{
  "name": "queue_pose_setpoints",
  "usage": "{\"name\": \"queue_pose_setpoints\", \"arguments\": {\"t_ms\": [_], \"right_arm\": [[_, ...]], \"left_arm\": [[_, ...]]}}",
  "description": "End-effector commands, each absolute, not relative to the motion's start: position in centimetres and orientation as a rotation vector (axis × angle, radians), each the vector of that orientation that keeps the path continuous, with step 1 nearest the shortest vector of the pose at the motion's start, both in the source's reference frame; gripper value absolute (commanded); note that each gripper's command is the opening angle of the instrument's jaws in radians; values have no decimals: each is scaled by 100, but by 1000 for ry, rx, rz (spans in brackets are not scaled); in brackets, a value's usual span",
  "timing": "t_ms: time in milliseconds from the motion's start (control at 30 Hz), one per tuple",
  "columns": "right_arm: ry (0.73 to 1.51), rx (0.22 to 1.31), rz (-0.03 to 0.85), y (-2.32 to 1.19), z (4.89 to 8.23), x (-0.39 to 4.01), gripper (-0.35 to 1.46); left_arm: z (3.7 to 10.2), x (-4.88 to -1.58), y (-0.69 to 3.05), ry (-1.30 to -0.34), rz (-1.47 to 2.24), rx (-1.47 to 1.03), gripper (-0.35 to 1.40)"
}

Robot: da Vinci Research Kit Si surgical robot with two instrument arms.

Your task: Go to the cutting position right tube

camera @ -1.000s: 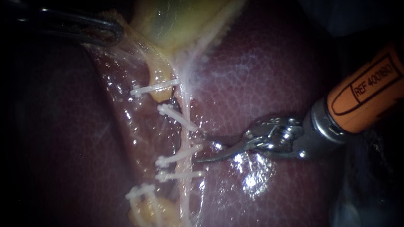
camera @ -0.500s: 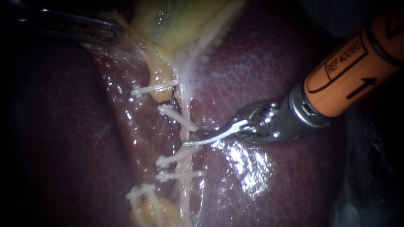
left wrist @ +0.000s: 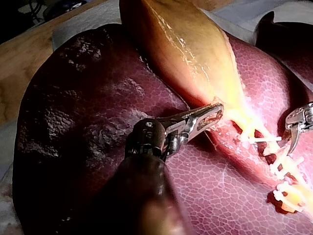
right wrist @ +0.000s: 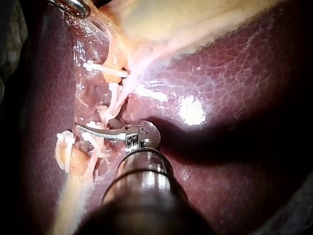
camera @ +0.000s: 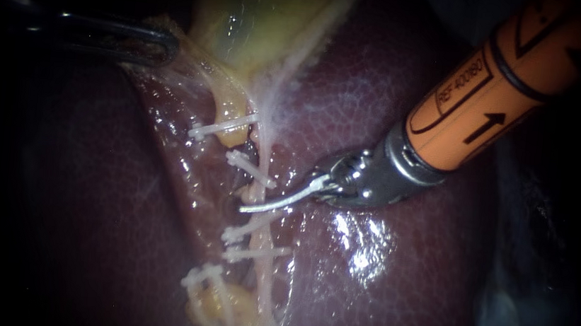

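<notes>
Clips [camera: 251,169] crowd the right tube [camera: 263,277] under right instrument [camera: 247,208]; left instrument [left wrist: 210,115] grips gallbladder [left wrist: 186,44].

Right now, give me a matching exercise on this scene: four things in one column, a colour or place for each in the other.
1. left instrument
2. right instrument
3. gallbladder
4. liver

A. dark red
B. tip among the white clips
C. yellowish
D. holding the gallbladder's narrow end

Pairs: 1-D, 2-B, 3-C, 4-A.
</notes>
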State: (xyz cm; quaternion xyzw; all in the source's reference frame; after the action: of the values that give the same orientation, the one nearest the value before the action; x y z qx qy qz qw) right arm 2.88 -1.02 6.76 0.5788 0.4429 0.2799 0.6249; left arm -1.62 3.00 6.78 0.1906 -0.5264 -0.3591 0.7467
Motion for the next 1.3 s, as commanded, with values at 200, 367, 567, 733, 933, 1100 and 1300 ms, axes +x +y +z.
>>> {"name": "queue_pose_setpoints", "arguments": {"t_ms": [200, 367, 567, 733, 933, 1100, 1300], "right_arm": [[1196, 1131, 455, -112, 685, 307, 110], [1318, 1041, 394, -113, 677, 314, 115], [1395, 1033, 388, -110, 651, 322, 115], [1447, 1051, 412, -104, 635, 327, 118], [1490, 1062, 432, -98, 628, 329, 122], [1496, 1055, 427, -101, 631, 334, 122], [1492, 1047, 435, -107, 640, 341, 122]], "left_arm": [[678, -161, 299, -1152, -786, 417, -35], [679, -162, 300, -1151, -791, 421, -35], [680, -162, 300, -1152, -791, 421, -35], [680, -162, 300, -1152, -791, 421, -35], [680, -162, 301, -1152, -790, 421, -35], [680, -162, 301, -1152, -790, 421, -35], [680, -162, 301, -1152, -790, 421, -35]]}}
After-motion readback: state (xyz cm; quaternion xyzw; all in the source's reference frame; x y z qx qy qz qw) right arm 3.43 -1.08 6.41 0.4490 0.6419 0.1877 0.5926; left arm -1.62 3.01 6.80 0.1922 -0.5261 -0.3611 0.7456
